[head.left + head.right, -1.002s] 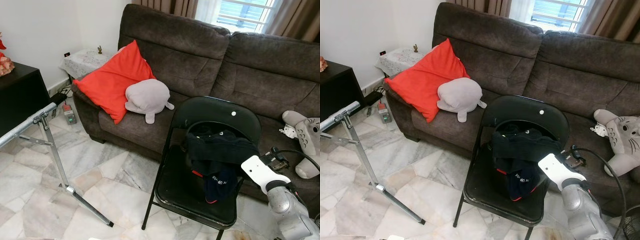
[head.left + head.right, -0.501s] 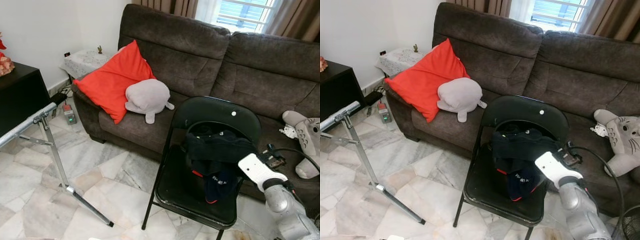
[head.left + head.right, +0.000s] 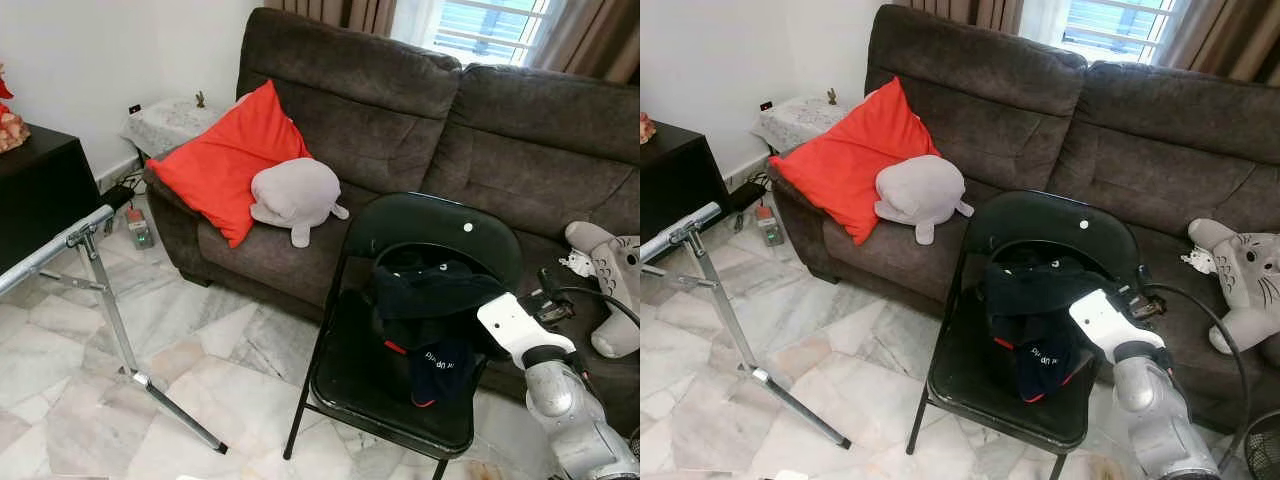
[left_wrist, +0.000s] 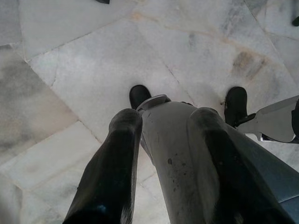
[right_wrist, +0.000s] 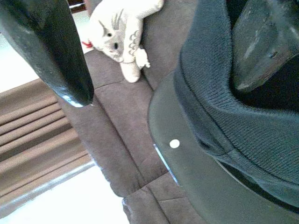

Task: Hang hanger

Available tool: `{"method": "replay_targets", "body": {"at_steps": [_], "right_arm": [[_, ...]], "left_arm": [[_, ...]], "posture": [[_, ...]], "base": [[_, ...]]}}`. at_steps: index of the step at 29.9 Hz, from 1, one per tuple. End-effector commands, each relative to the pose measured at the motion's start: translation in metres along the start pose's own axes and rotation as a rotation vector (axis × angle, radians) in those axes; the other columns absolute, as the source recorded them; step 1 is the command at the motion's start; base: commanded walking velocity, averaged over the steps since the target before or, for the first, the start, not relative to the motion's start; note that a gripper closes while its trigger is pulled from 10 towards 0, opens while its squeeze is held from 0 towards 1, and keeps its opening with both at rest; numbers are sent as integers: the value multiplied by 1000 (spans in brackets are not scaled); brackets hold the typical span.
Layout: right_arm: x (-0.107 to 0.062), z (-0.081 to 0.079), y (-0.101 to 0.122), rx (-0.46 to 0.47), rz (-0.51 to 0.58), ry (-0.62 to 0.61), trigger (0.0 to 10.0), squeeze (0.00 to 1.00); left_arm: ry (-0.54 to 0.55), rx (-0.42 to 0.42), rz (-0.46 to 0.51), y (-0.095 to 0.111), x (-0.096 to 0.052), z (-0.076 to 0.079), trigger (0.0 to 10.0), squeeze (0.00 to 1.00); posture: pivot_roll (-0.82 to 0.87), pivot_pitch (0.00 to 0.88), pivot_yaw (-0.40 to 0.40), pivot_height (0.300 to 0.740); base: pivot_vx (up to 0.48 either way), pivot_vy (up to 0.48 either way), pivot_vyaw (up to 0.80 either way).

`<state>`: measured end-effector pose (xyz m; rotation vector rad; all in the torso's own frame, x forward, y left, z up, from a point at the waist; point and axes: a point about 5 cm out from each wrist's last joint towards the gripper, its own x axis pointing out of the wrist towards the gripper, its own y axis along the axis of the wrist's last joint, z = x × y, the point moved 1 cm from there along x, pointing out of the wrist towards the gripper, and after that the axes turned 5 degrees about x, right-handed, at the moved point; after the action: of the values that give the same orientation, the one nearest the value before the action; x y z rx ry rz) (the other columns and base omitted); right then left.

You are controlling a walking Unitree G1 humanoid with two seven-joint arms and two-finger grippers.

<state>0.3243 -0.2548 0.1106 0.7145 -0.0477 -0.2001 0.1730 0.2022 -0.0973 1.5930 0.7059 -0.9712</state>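
Brown sofa (image 3: 400,120) backs the scene, red cushion (image 3: 225,160) and grey plush (image 3: 295,195) resting on its seat. Black folding chair (image 3: 395,330) stands in front. Metal rack rail (image 3: 60,250) sits well apart on the robot's left — likely the hanging spot. Dark garment (image 3: 435,300) is heaped in a black tub on the chair seat; any hanger under it can't be made out. Right gripper (image 5: 154,56) is at the garment, fingers spread wide, one finger (image 5: 259,42) touching the cloth — nothing gripped. Left gripper (image 4: 161,154) hangs idle over the floor, fingers apart.
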Motion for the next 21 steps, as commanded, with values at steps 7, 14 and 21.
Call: {"method": "replay_targets", "body": {"at_steps": [7, 14, 21], "right_arm": [[3, -11, -11, 12, -87, 52, 10000, 0], [17, -9, -2, -31, -40, 6, 10000, 0], [25, -13, 11, -18, 25, 16, 10000, 0]], "left_arm": [[-10, 15, -30, -7, -1, 1, 10000, 0], [-6, 15, -27, -6, -1, 1, 10000, 0], [-2, 12, -24, -5, 0, 1, 10000, 0]], "posture": [[18, 18, -103, 740], [29, 14, -101, 740], [34, 10, -102, 740]], "base": [[0, 0, 0], [0, 0, 0], [0, 0, 0]]}}
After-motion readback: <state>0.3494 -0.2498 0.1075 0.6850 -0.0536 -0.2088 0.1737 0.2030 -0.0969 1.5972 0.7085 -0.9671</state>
